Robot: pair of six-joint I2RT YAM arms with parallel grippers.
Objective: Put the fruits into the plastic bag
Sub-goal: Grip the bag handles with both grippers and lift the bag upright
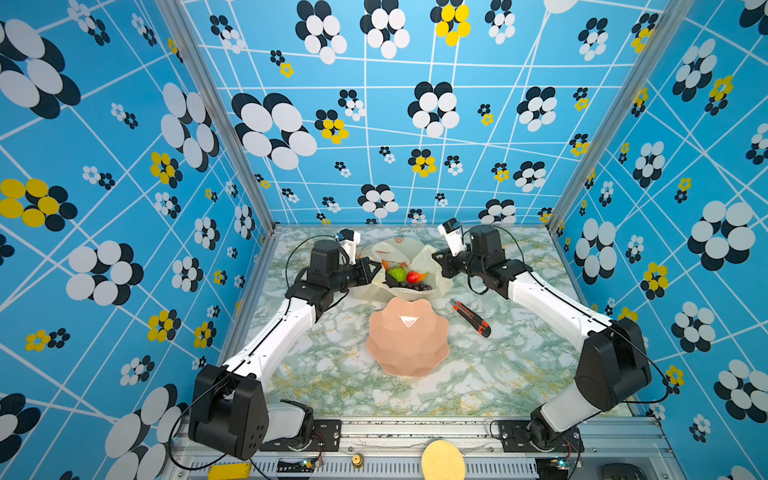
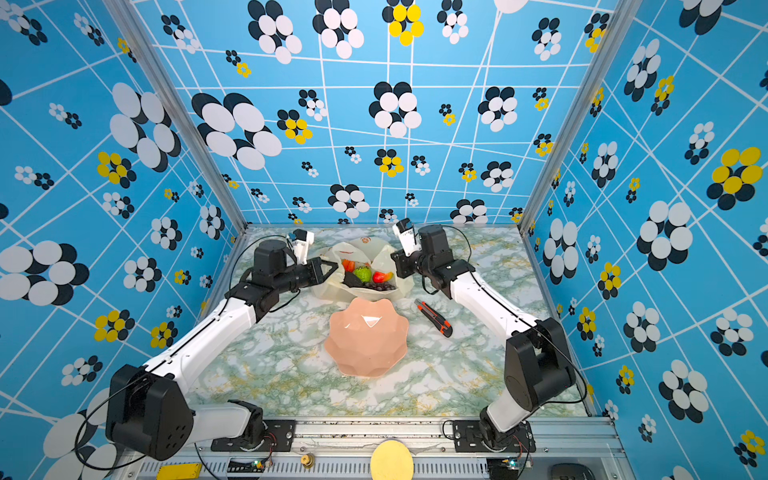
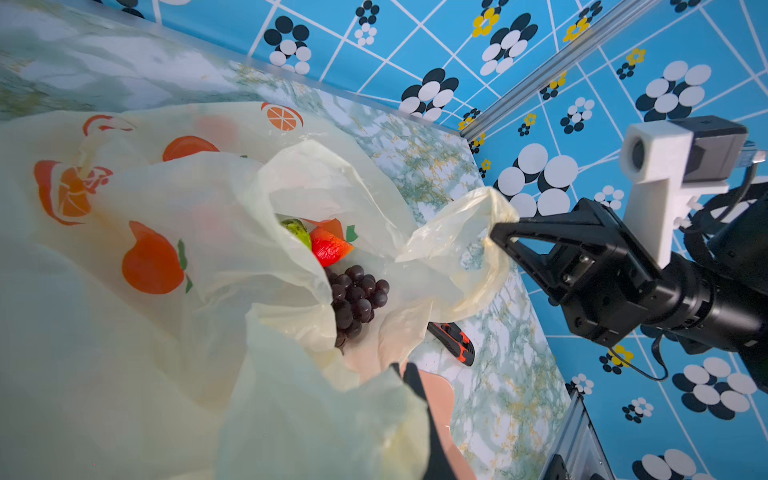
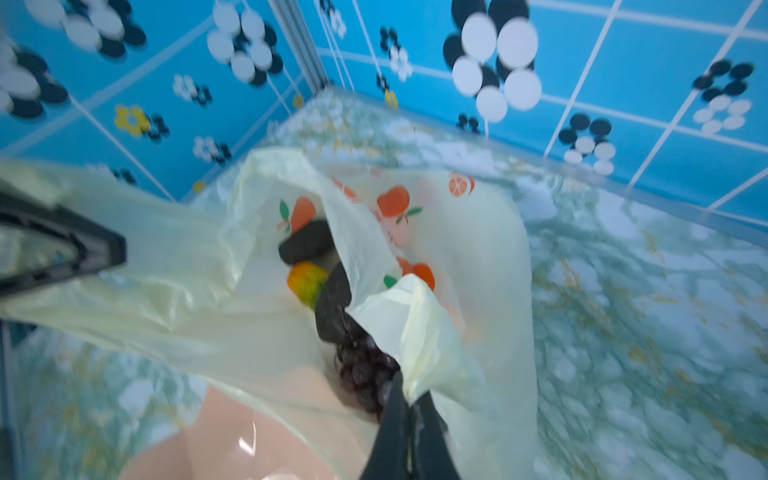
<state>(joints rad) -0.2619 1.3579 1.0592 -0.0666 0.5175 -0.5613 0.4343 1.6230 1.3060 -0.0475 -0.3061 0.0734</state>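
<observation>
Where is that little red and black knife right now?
In both top views the utility knife lies on the marble table, just right of the pink dish and near the plastic bag.

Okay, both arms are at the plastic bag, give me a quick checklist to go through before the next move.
1. Left tool shut on the plastic bag rim: ok.
2. Right tool shut on the bag's handle loop: ok.
3. Grapes, red fruit and green ball inside the bag: ok.
4. Every fruit inside: cannot tell, folds hide part of the inside.
5. Pink dish empty: ok.
6. Utility knife outside the bag: ok.
</observation>
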